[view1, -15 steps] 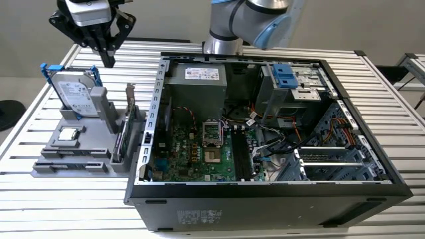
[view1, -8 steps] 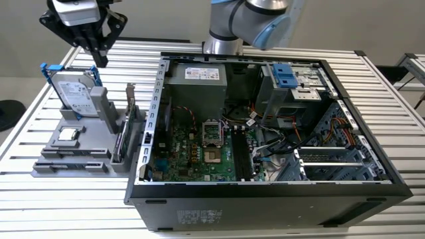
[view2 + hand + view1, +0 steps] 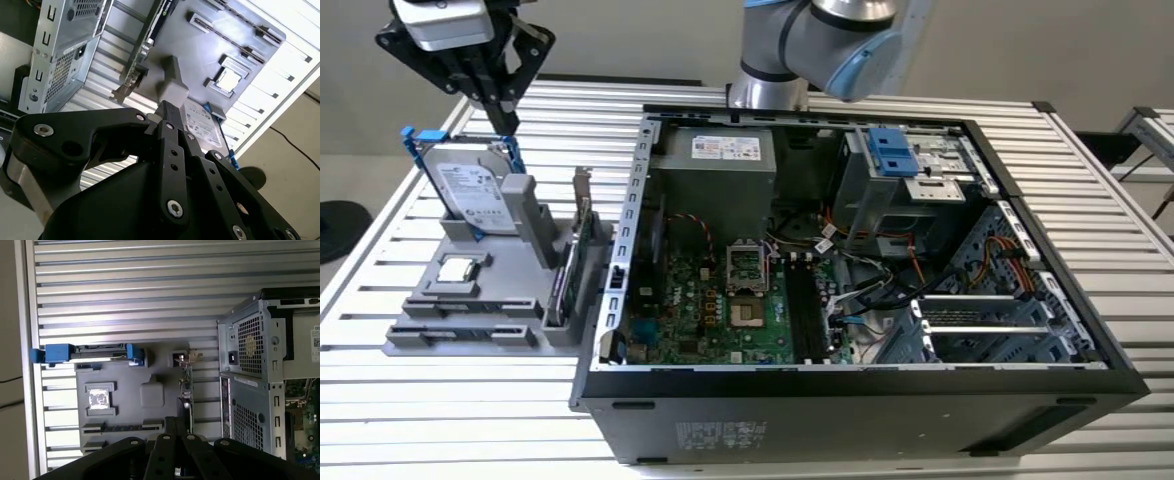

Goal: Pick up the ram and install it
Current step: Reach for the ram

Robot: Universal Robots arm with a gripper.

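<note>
My gripper [image 3: 502,120] hangs high above the table at the exterior view's left, over the back of a grey parts fixture [image 3: 507,330]. Its black fingers [image 3: 167,107] point down and lie together with nothing between them; the gripper is shut. In the first wrist view the gripper [image 3: 175,421] shows above the fixture [image 3: 125,375]. The fixture's front carries narrow dark slots [image 3: 125,426]. What sits in them is too thin to tell, so I cannot pick out the ram. The open computer case [image 3: 854,380] lies beside the fixture, its motherboard [image 3: 720,310] exposed.
On the fixture stand a silver hard drive with blue rails [image 3: 470,190], a processor chip [image 3: 458,268] and an upright expansion card [image 3: 574,260]. The case's power supply [image 3: 714,165], drive cage [image 3: 907,170] and loose cables [image 3: 854,290] crowd its inside. The table is ribbed metal.
</note>
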